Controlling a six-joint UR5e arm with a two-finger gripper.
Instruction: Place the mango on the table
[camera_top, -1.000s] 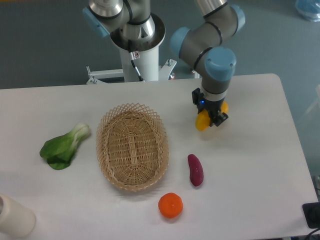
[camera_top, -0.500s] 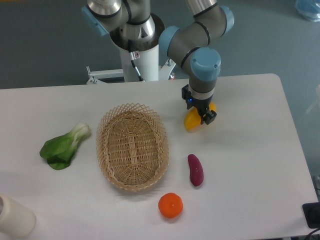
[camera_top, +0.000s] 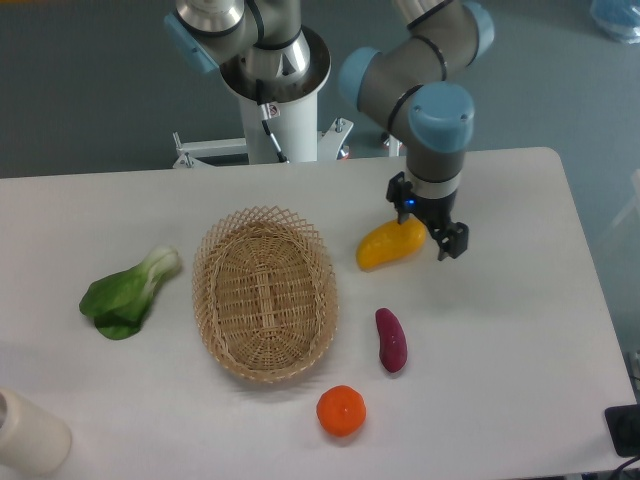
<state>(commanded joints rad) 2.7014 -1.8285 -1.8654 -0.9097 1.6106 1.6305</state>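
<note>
Item: mango (camera_top: 391, 244), now lying on the table (camera_top: 520, 300) just beside my claw (camera_top: 437, 236), no longer carried beneath it as half a second ago. Claw: fingers are standing apart, gripping nothing. I am reading the placement as essentially done.

No legible text, label, brand, number or sign appears anywhere in this view — not on the arm, the fruit or the white table (camera_top: 520, 340). The only mark of any kind is a small blue light on the gripper (camera_top: 436, 232) — it carries no characters.
</note>
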